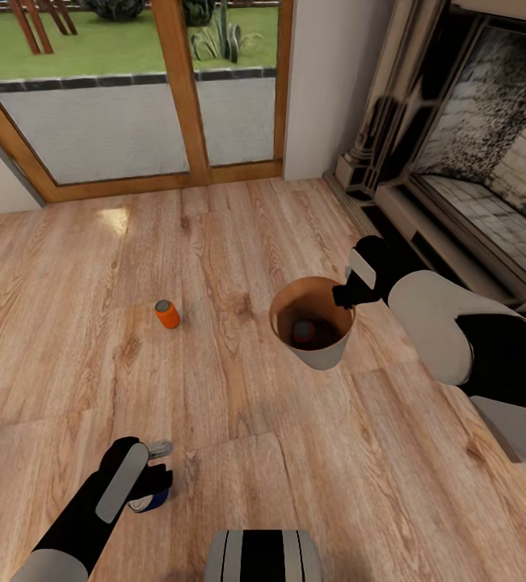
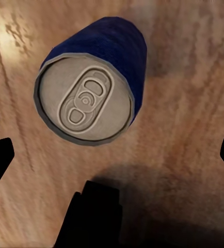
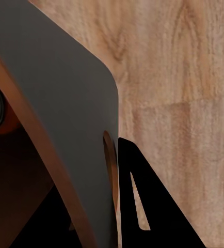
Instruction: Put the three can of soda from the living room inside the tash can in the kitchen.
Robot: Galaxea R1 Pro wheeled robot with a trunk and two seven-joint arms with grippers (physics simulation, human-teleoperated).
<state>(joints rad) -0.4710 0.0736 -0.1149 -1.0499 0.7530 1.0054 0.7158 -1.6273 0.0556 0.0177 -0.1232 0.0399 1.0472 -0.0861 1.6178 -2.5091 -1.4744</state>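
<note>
Fingers of the left gripper (image 1: 156,477) stand wide apart over the dark blue soda can (image 2: 89,85), which sits upright on the wood floor (image 1: 311,477) (its grey top faces the wrist camera). Further right an orange soda can (image 1: 166,314) stands alone on the boards. Then comes the trash can (image 1: 324,354), its copper-brown inside holding another can (image 1: 303,331), its rim clamped by the right gripper (image 1: 345,295).

Trash can (image 1: 321,352) hangs tilted from right gripper, fireplace (image 1: 473,153) to its right, glass doors (image 1: 133,89) behind. One can (image 1: 304,331) inside it. Second can (image 1: 166,314) upright on floor, left of it. Third can (image 1: 153,497) nearer, under left hand (image 1: 156,477).
</note>
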